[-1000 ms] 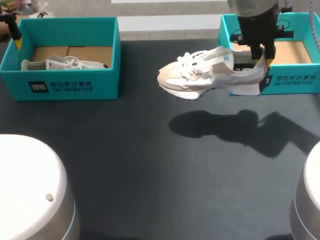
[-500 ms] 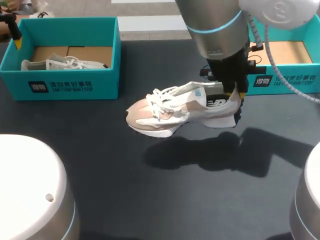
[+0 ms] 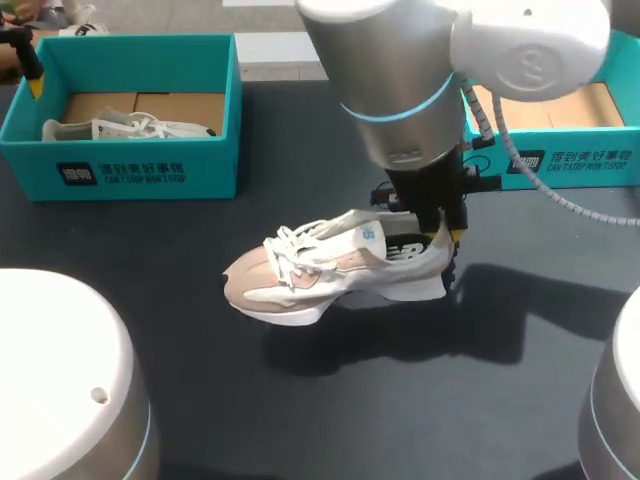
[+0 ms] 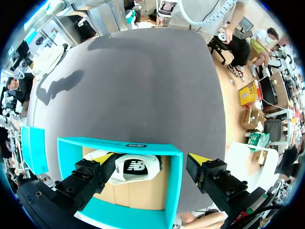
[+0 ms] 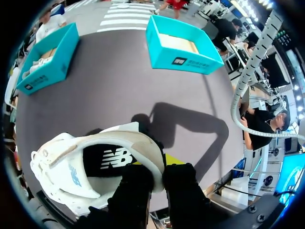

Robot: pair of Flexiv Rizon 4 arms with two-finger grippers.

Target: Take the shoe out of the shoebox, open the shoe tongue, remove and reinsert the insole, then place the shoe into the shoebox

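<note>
**Beige-and-white shoe held by its heel over the desk**

We see the shoe point(image 3: 335, 270) out of its box, over the middle of the dark desk point(image 3: 300, 420). Its toe points toward our left side and its shadow lies on the desk beneath it. Our right fingers point(image 3: 447, 240) are clamped on the heel collar, one inside the shoe and one outside. The right shoebox point(image 3: 570, 160), teal with a bare cardboard floor, stands behind our right arm. Our left fingers point(image 4: 152, 162) are spread apart, holding nothing, above the left shoebox point(image 4: 119, 143), where a second shoe point(image 4: 136, 167) lies.
</note>
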